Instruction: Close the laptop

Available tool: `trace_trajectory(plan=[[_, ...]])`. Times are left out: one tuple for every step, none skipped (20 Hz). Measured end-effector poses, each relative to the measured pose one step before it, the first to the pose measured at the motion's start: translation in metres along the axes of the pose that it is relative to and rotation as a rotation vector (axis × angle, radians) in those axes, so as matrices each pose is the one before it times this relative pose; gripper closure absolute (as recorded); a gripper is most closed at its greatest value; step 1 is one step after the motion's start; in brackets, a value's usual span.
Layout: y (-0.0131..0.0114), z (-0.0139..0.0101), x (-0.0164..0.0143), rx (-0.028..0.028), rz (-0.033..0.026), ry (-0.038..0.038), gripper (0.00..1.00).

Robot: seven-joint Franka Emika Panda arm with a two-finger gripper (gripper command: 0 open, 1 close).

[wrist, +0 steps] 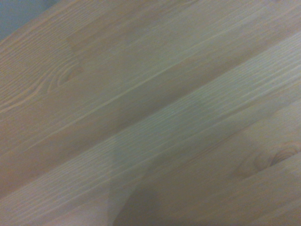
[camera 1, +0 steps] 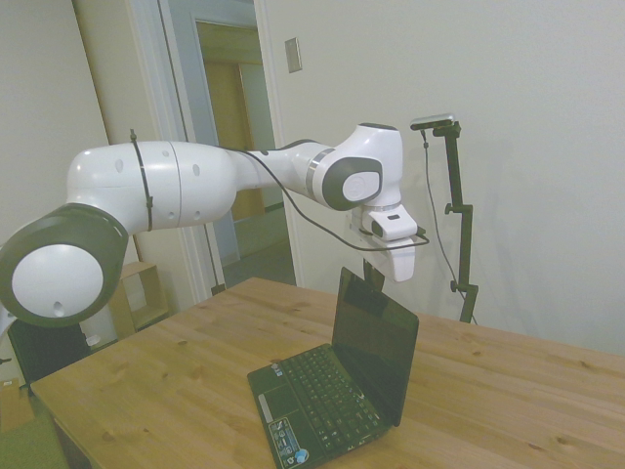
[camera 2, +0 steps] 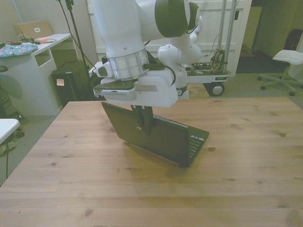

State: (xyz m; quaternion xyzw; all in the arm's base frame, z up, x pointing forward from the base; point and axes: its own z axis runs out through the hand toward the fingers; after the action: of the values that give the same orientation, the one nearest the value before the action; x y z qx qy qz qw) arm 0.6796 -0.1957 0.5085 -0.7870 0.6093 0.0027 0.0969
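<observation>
Side view: laptop [camera 1: 337,391] open on wooden table [camera 1: 508,391], screen upright. Gripper [camera 2: 145,124] hangs at lid's top edge, behind the screen; fingers look pressed together, gripping nothing. Wrist view: blurred table planks only.

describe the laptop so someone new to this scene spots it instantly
On the wooden table, directly under the white arm's gripper, stands the laptop. It is a small black netbook, lid open and roughly upright, with colourful stickers on the palm rest; nothing else sits on the tabletop.
</observation>
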Motion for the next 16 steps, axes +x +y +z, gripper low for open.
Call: trace_trajectory(plan=[[0.00186, -0.001, -0.00653, -0.00133, -0.00335, -0.0038, 1.0], [0.00187, -0.00015, -0.00792, -0.00116, -0.00343, -0.00336, 1.0], [0.00254, 0.00021, -0.0083, -0.0032, -0.00168, -0.00447, 1.0], [0.0028, 0.0013, -0.00894, -0.00338, -0.00249, -0.00386, 1.0], [0.00325, 0.00107, -0.0093, -0.00341, -0.00368, -0.00348, 1.0], [0.00398, 0.00188, -0.00913, -0.00457, -0.00295, -0.00475, 1.0], [0.00481, 0.00129, -0.00836, -0.00467, -0.0017, -0.00498, 1.0], [0.00501, 0.00178, -0.00823, -0.0029, -0.00086, -0.00457, 1.0], [0.00586, 0.00256, -0.00722, -0.00653, -0.00058, -0.00583, 1.0], [0.00644, 0.00282, -0.00685, -0.00575, -0.00041, -0.00503, 1.0], [0.00741, 0.00388, -0.00673, -0.00841, -0.00007, -0.00692, 1.0], [0.00823, 0.00482, -0.00616, -0.0106, 0.00087, -0.00787, 1.0], [0.00865, 0.00568, -0.00578, -0.01027, 0.00301, -0.00683, 1.0], [0.00933, 0.00678, -0.00463, -0.01363, 0.0052, -0.00719, 1.0], [0.00933, 0.0077, -0.00291, -0.01197, 0.00565, -0.0046, 1.0], [0.00968, 0.0092, -0.00171, -0.01318, 0.00483, -0.00359, 1.0]])
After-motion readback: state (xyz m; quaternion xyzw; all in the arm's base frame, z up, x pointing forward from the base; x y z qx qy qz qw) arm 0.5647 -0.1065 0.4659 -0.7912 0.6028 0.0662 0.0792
